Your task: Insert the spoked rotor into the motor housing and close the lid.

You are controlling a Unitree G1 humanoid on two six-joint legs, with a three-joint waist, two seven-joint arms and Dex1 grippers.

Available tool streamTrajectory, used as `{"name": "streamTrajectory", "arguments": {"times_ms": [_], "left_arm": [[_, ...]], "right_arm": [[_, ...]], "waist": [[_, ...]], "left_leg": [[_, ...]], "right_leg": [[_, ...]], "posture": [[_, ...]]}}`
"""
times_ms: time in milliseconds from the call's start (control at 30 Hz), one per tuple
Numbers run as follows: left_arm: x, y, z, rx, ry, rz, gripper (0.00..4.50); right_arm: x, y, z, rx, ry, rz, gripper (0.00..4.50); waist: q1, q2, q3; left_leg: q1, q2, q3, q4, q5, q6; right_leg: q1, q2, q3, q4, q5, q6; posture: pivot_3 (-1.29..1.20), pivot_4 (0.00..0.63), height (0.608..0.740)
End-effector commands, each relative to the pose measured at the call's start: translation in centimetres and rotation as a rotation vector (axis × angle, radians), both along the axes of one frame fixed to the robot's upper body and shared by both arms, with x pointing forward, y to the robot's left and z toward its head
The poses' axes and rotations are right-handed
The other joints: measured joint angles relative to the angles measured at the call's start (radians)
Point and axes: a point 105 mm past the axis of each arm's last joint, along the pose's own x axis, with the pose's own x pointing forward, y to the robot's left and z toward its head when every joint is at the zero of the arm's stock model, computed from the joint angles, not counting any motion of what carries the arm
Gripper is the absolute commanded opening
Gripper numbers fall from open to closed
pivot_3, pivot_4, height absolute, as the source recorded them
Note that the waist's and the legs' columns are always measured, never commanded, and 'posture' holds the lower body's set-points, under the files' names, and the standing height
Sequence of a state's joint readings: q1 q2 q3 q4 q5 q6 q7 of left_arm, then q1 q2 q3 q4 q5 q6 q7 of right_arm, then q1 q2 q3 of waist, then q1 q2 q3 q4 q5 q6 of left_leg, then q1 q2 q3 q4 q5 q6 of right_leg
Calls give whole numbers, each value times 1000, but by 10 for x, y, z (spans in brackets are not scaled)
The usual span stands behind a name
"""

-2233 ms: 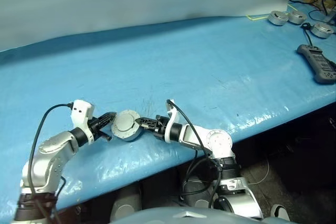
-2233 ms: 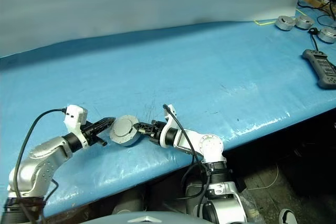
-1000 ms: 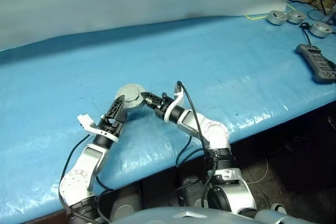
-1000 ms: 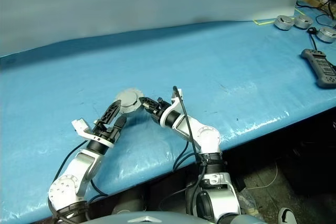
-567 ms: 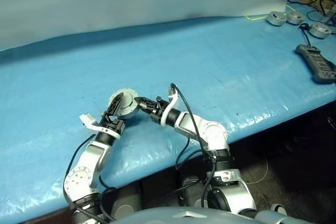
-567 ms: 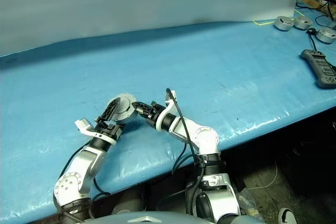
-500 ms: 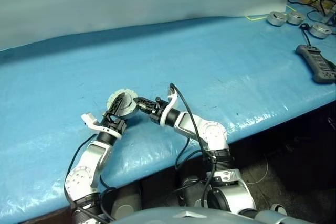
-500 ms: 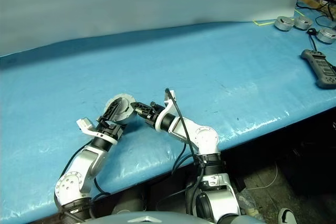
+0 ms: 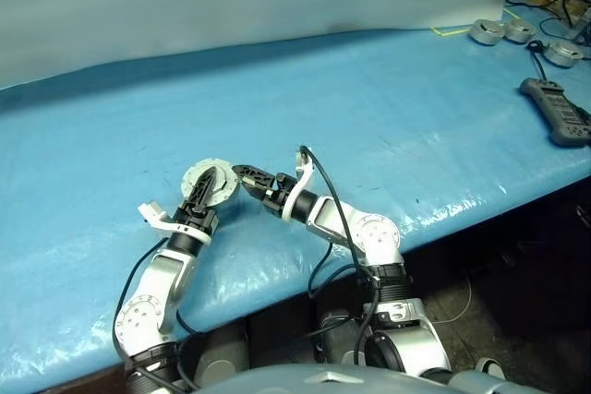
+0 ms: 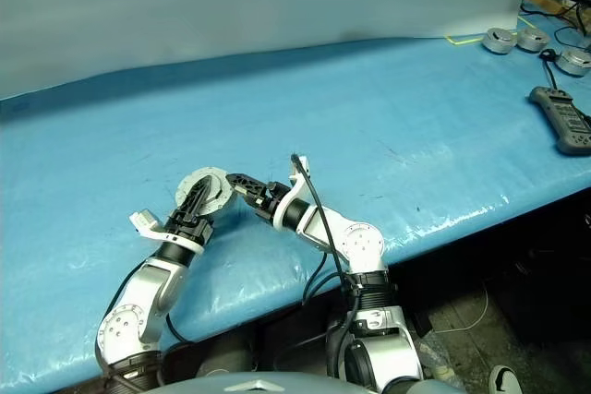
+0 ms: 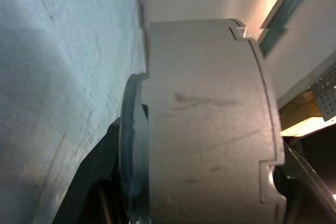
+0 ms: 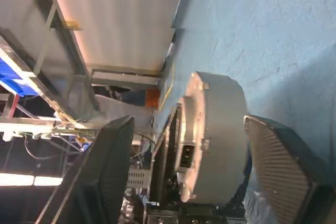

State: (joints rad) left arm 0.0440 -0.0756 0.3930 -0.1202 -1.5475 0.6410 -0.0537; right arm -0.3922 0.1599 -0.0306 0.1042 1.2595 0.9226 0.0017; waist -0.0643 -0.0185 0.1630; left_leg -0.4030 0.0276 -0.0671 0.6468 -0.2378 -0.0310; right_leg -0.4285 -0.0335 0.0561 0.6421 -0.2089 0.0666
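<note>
Motor housing [image 9: 211, 185] is held lidded above the surface, so assembly looks done. Left claw [image 9: 205, 187] grips it; right claw [image 9: 247, 175], at three o'clock, gapes empty.

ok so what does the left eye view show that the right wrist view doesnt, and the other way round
The left eye view adds the whole blue table, with the silver pucks and a black handset at its far right. The right wrist view adds the motor housing edge-on, clear gaps between it and the open right pincer, and shelving behind. Both share the housing, the right pincer and the left pincer gripping the housing.
</note>
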Motion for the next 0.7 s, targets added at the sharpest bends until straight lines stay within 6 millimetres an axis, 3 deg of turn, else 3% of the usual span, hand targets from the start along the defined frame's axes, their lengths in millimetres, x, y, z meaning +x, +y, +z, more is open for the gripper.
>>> {"name": "streamTrajectory", "arguments": {"times_ms": [33,167,367,500,700], "left_arm": [[9,3,21,30,-74,22,2400],[27,15,19,93,-42,65,2400],[63,39,19,193,-14,130,2400],[91,50,25,292,-22,174,2400],[125,52,36,349,-34,193,2400]], "right_arm": [[-19,4,7,-108,-235,22,4434],[-36,-3,-9,-361,-537,44,4500],[-51,-10,-36,-593,-788,59,4500],[-49,-16,-48,-739,-923,-15,4500],[-43,-23,-50,-852,-1093,-172,4500]], "waist": [[5,0,0],[9,0,0],[10,-1,0],[11,-3,1],[24,-7,3]], "left_leg": [[0,0,0,0,0,0],[0,-1,0,1,0,0],[1,-1,0,1,0,0],[1,-1,0,1,0,0],[0,-1,0,1,0,-1]], "right_leg": [[0,0,0,0,0,0],[0,0,0,-1,0,0],[1,0,0,0,1,1],[1,1,1,0,1,1],[1,0,1,-2,4,5]], "posture": [[0,150,740],[0,150,740],[0,150,740],[0,150,740],[0,150,740]]}}
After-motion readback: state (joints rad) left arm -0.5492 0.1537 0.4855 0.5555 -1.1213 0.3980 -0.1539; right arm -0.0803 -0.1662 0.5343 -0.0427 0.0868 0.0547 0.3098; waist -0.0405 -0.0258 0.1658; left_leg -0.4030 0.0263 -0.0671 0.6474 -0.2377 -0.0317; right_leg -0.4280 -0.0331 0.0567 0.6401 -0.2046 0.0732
